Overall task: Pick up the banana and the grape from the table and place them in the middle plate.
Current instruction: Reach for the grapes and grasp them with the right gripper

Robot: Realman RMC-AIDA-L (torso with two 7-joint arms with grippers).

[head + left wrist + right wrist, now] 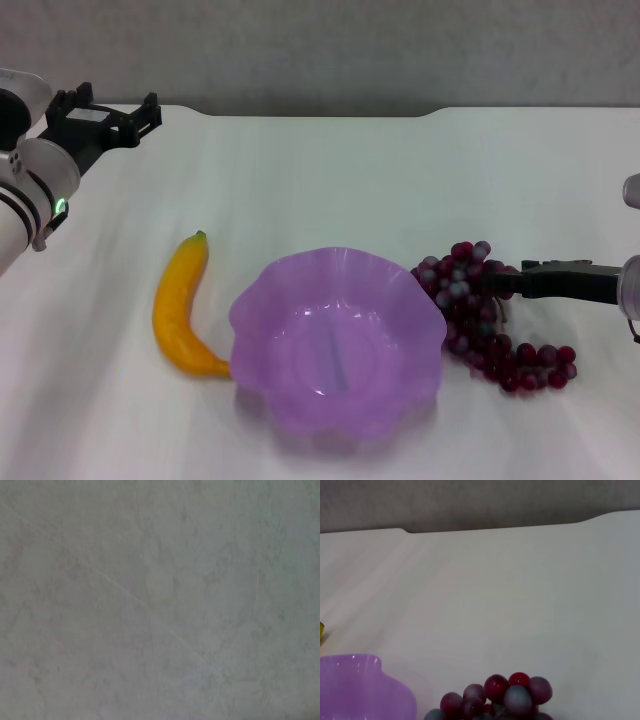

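Observation:
The banana lies on the white table, just left of the purple middle plate, its near end touching the rim. The plate holds nothing. Right of the plate, against its rim, lies the grape. My right gripper reaches in from the right, its tip at the top of the bunch. In the right wrist view the grape is close below, with the plate rim beside it. My left gripper is open, raised at the far left corner, well away from the banana.
The grey wall runs behind the table's far edge, which has a stepped cut-out. The left wrist view shows only a plain grey surface. White tabletop stretches behind the plate.

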